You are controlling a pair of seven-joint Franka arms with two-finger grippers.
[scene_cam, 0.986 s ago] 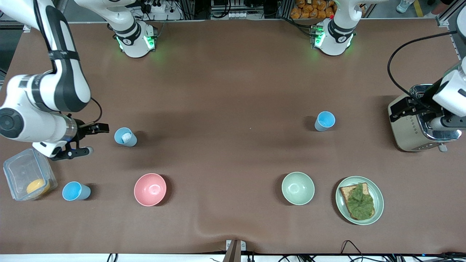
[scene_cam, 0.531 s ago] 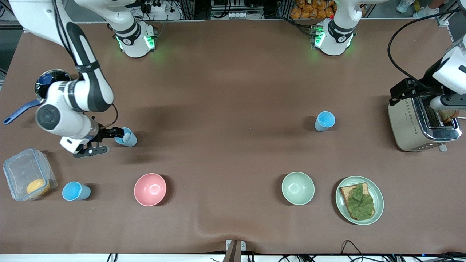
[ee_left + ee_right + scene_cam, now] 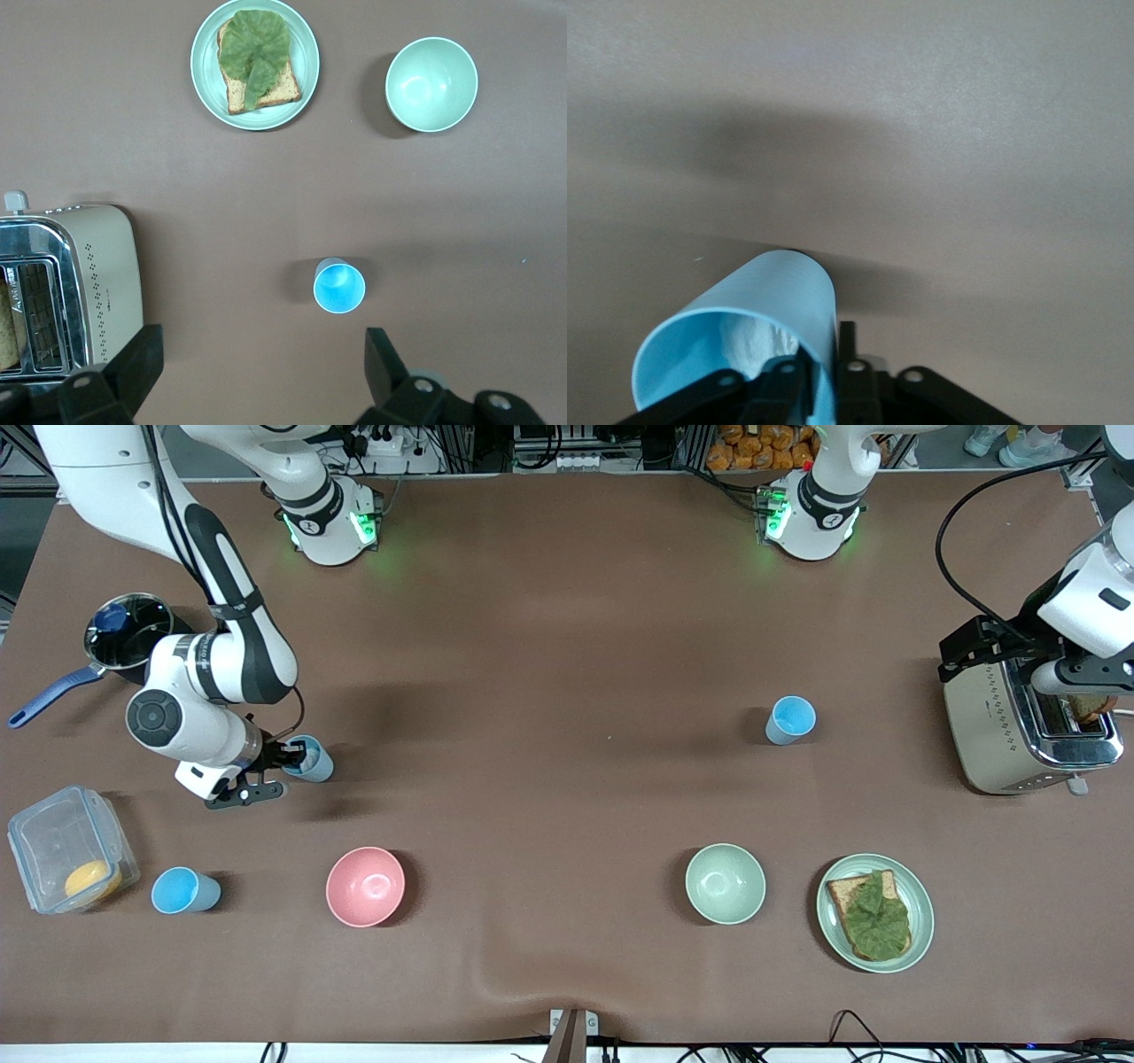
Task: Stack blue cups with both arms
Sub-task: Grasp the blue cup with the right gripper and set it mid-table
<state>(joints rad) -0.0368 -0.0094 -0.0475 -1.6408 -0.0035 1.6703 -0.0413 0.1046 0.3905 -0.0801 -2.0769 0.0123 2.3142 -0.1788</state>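
Observation:
Three blue cups stand on the brown table. One with a white patch inside (image 3: 312, 760) is toward the right arm's end. My right gripper (image 3: 285, 762) is shut on its rim wall, one finger inside and one outside, as the right wrist view shows (image 3: 824, 359) on this cup (image 3: 771, 292). A second cup (image 3: 184, 891) stands nearer the front camera, beside a clear container. A third cup (image 3: 790, 719) stands toward the left arm's end. My left gripper (image 3: 1063, 677) is open and empty, up over the toaster; its wrist view (image 3: 261, 372) shows that third cup (image 3: 339, 288) below.
A pink bowl (image 3: 365, 886), a pale green bowl (image 3: 725, 883) and a plate with toast and lettuce (image 3: 921, 921) sit nearer the front camera. A toaster (image 3: 1001, 735) stands at the left arm's end. A clear container (image 3: 53, 841) and a saucepan (image 3: 133, 624) are at the right arm's end.
My right gripper has come down to the cup with the white patch and closed on its rim. My left gripper has shifted slightly over the toaster.

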